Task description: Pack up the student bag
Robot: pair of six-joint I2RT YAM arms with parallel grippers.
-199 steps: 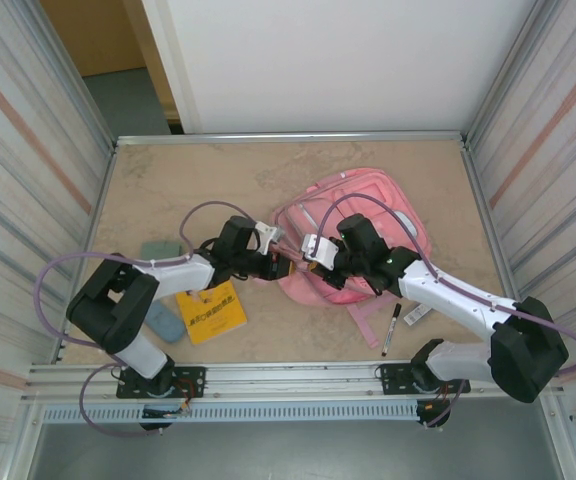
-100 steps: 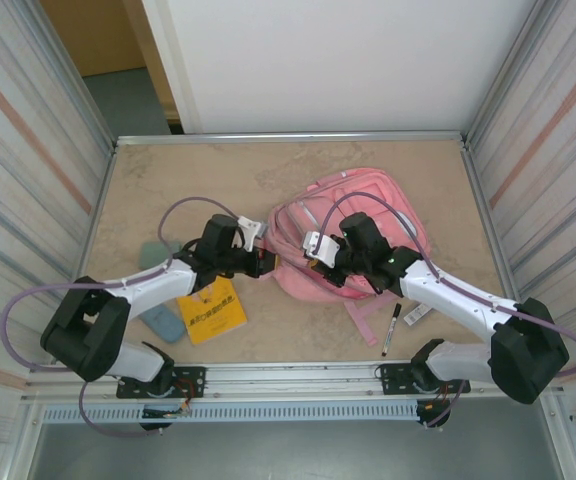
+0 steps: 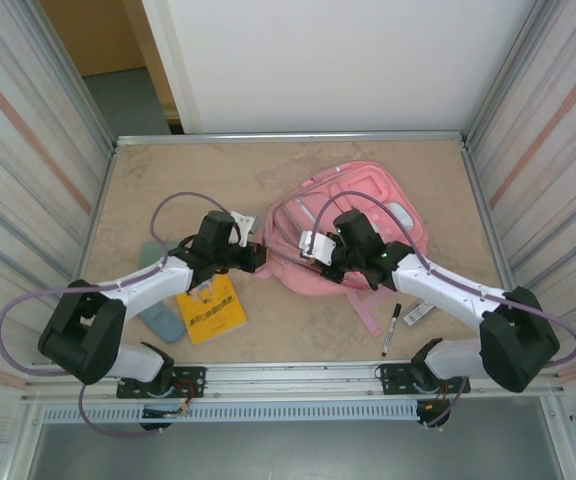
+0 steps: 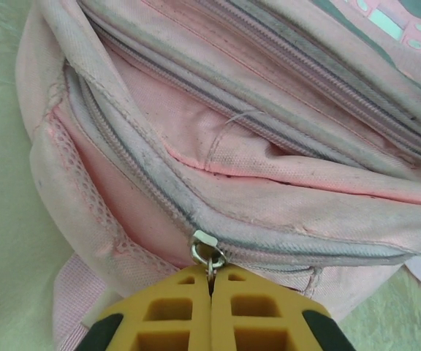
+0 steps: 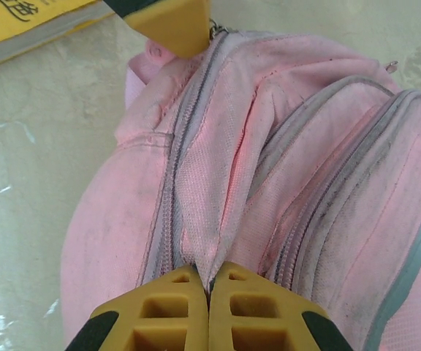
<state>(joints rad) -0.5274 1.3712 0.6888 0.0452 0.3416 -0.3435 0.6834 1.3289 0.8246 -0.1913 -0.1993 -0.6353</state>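
Student bag [image 3: 373, 195]: pink, lying flat on the desk [image 3: 188, 170], right of centre, toward the right edge. Left end effector [image 4: 210, 276]: closed on the metal zipper pull [image 4: 207, 252] at the bag's left end. Right end effector [image 5: 209, 278]: closed on a fold of fabric beside the zipper. Risks: the small pull slipping out of the pinch; the thin fold pulling free, so the whole bag drags instead of the zipper running; loose fabric jamming the track. Yellow book [image 3: 211, 310] and marker [image 3: 392, 330]: near the front edge, unpacked.
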